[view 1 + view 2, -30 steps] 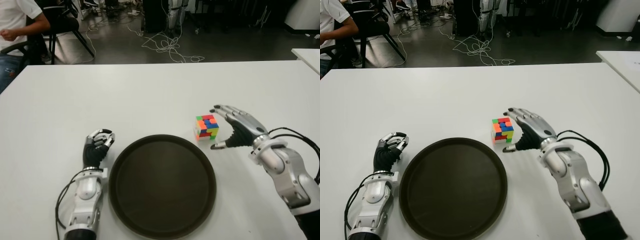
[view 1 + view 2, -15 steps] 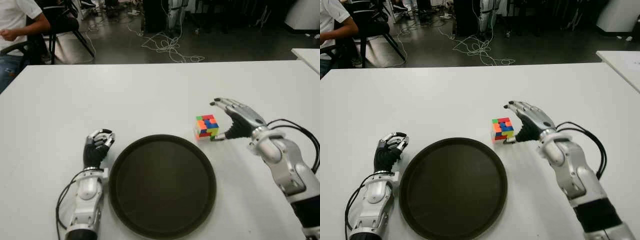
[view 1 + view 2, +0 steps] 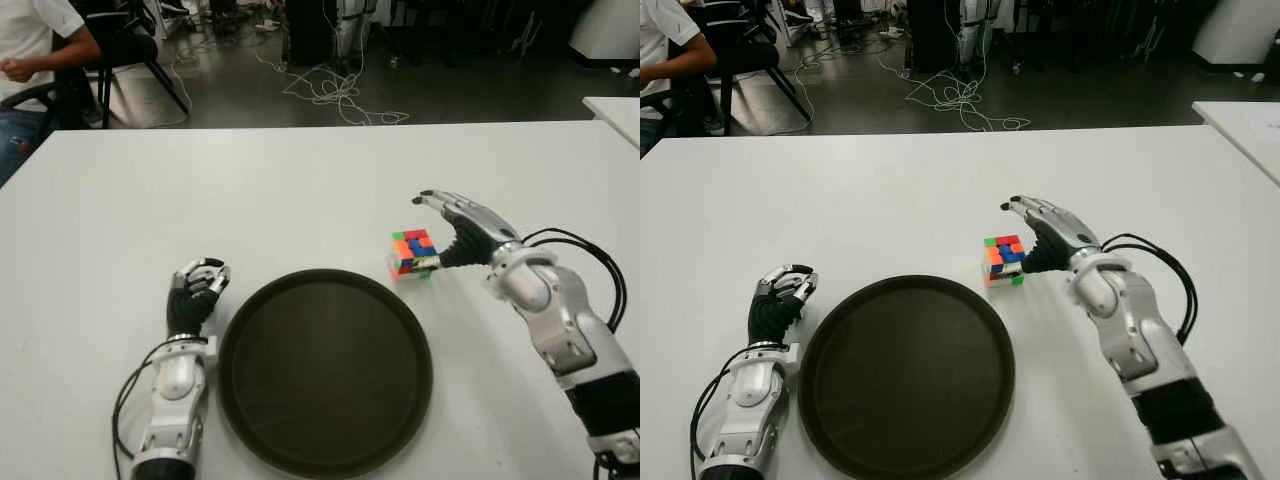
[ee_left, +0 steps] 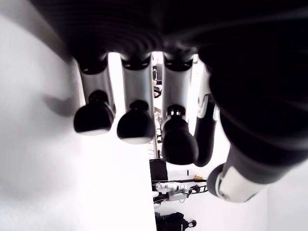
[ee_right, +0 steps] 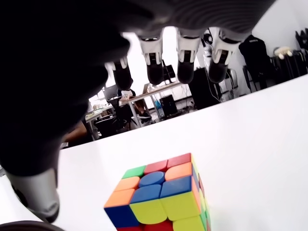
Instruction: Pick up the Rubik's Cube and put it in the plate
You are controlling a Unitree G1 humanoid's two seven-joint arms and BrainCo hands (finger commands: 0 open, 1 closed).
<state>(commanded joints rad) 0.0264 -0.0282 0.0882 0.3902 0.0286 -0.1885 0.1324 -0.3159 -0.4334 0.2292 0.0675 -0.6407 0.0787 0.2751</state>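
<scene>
The Rubik's Cube (image 3: 413, 253) stands on the white table (image 3: 300, 190), just beyond the right rim of the round dark plate (image 3: 325, 385). My right hand (image 3: 424, 231) is open at the cube's right side. Its fingers (image 5: 185, 71) arch over the cube's top without closing on it, and its thumb (image 3: 428, 263) is low in front of the cube's near face. In the right wrist view the cube (image 5: 161, 195) sits under the spread fingers. My left hand (image 3: 198, 286) shows left of the plate, its fingers (image 4: 136, 126) curled with nothing in them.
A seated person (image 3: 35, 50) and chairs are beyond the table's far left corner. Cables (image 3: 335, 95) lie on the floor behind the table. Another white table (image 3: 615, 110) shows at the right edge.
My right hand has moved left and forward, from beside the cube to over it, with the thumb now in front of its near face. The cube, the plate and my left hand have not moved.
</scene>
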